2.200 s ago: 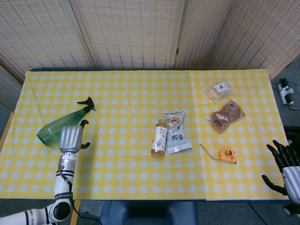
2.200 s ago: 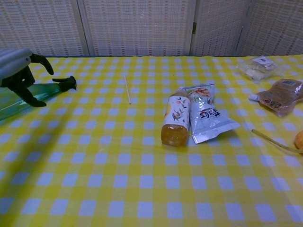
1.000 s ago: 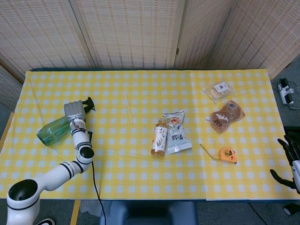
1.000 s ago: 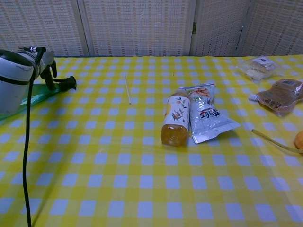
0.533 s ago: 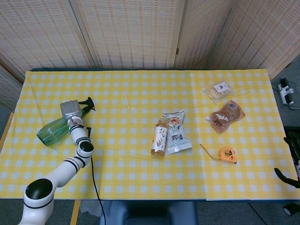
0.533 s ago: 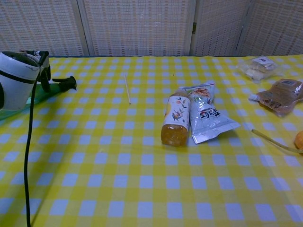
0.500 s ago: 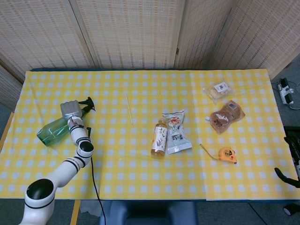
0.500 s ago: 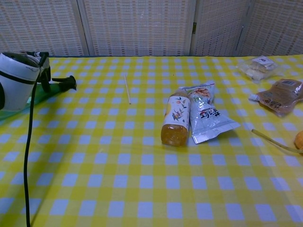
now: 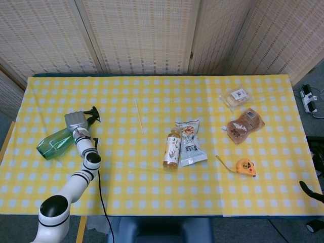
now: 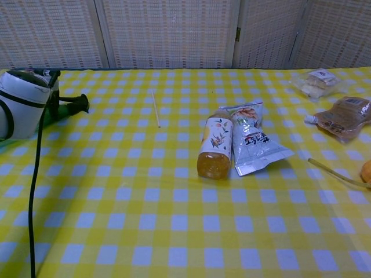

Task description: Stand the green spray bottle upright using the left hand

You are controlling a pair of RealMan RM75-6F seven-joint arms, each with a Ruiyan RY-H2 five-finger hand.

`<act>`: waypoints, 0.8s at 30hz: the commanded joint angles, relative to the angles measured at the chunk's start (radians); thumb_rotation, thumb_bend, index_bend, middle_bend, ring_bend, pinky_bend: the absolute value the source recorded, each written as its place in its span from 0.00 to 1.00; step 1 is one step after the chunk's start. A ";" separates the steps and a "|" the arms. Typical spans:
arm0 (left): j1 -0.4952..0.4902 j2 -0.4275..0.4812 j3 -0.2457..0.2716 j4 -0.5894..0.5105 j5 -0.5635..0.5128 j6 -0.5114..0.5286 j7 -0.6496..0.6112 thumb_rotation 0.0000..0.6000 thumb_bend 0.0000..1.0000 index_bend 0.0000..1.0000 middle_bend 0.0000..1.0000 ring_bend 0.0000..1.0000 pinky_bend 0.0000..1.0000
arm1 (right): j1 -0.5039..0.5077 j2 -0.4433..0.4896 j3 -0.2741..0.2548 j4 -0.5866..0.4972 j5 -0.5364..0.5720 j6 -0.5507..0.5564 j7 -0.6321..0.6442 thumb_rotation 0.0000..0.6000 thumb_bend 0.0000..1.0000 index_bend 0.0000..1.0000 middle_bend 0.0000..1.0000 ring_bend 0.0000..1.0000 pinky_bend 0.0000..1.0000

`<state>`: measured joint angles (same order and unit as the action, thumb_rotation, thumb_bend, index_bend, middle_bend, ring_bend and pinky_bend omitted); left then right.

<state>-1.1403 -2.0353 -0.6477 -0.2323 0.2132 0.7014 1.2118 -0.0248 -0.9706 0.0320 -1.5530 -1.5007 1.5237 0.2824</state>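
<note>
Near the surface's left edge, the left hand [image 9: 76,121] covers the lying translucent green spray bottle [image 9: 53,144], seemingly to grasp; grip unclear.

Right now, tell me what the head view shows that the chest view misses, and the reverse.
Only the head view shows the green spray bottle's body lying flat, the whole orange tape measure and the power strip on the floor. The chest view adds nothing of its own; it only brings the tea bottle closer. Both show the left arm over the bottle, the bottle's black nozzle, the wooden stick and the snack packets.
</note>
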 commanded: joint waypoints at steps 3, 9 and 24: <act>0.023 -0.023 0.075 0.031 0.148 0.039 -0.046 1.00 0.54 0.84 1.00 1.00 1.00 | 0.000 -0.001 -0.001 -0.003 -0.004 0.000 -0.007 1.00 0.30 0.00 0.00 0.00 0.00; 0.052 0.003 0.117 -0.028 0.285 0.132 -0.207 1.00 0.61 0.88 1.00 1.00 1.00 | 0.000 -0.003 -0.004 -0.008 -0.014 0.001 -0.013 1.00 0.30 0.00 0.00 0.00 0.00; 0.484 0.676 0.064 -1.354 0.509 0.601 -0.602 1.00 0.62 0.89 1.00 1.00 1.00 | -0.031 0.003 -0.022 -0.025 -0.101 0.094 0.008 1.00 0.31 0.00 0.00 0.00 0.00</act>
<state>-0.8779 -1.6838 -0.5436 -1.0682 0.6319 1.1514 0.8093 -0.0523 -0.9676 0.0126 -1.5770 -1.5915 1.6063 0.2880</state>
